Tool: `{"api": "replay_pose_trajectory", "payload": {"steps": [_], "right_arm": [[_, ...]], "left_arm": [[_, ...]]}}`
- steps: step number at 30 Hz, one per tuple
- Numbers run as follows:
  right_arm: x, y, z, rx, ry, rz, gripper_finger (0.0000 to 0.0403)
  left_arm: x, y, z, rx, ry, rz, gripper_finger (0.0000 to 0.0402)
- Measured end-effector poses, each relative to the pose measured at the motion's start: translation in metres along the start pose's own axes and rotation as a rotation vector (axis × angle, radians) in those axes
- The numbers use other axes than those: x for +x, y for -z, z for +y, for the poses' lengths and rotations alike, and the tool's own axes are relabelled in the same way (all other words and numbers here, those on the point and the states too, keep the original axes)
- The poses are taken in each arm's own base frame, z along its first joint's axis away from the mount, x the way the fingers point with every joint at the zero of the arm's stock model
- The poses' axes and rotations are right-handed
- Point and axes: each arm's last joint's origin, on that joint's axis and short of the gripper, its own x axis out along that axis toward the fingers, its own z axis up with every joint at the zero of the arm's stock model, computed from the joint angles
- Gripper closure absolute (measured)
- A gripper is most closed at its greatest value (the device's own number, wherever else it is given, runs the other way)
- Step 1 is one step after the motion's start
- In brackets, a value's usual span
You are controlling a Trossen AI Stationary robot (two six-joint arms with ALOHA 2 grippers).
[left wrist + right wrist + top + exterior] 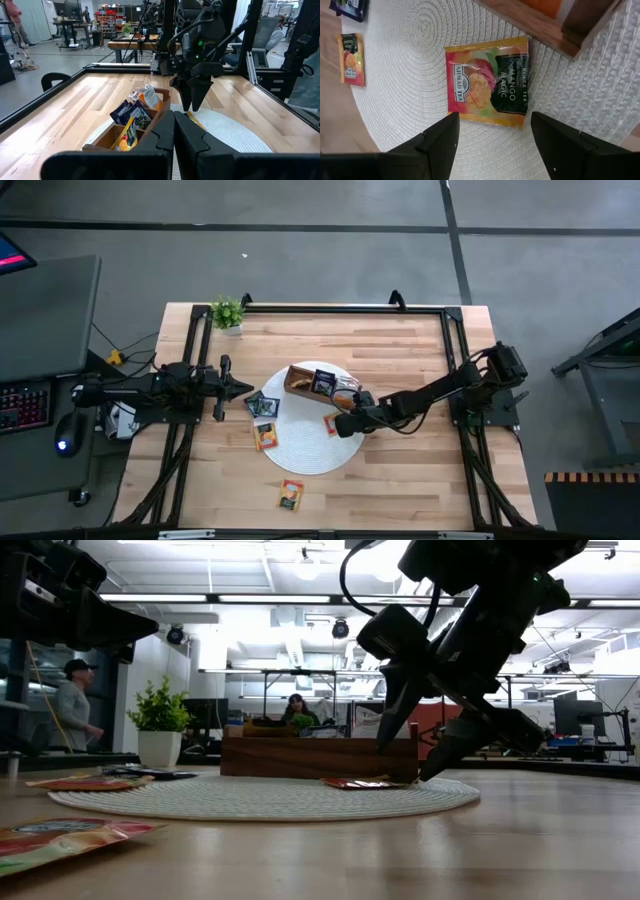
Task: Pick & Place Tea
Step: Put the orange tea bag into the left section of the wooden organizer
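Note:
An orange-yellow mango tea sachet (487, 82) lies flat on the round white woven mat (310, 455), just beside the brown wooden box (303, 378). My right gripper (492, 125) is open a little above the sachet, fingers pointing down, one on either side of its near edge, touching nothing; it also shows in the low view (405, 762). The box holds several sachets (132, 112). Two dark sachets (262, 405) and an orange one (265, 437) lie at the mat's left edge, and another orange one (290, 494) lies on the bare table. My left gripper (238, 390) is shut and empty at the mat's left.
A small potted plant (228, 312) stands at the table's far left corner. Black frame rails run along the table's left, right and far edges. Bare wood lies near the front edge. People show in the room behind the table (75, 705).

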Motion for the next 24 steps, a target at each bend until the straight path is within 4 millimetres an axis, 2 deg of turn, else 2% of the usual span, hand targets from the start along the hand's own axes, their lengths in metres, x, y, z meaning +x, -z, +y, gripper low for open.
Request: {"api": "replay_pose_trajectory", "payload": {"steps": [24], "right_arm": [[0.0006,0.0011,0.0007,0.023,-0.008,0.028,0.0160]], "left_arm": [[0.0000,0.0000,0.0000,0.000,0.000,-0.001,0.0401]]}}
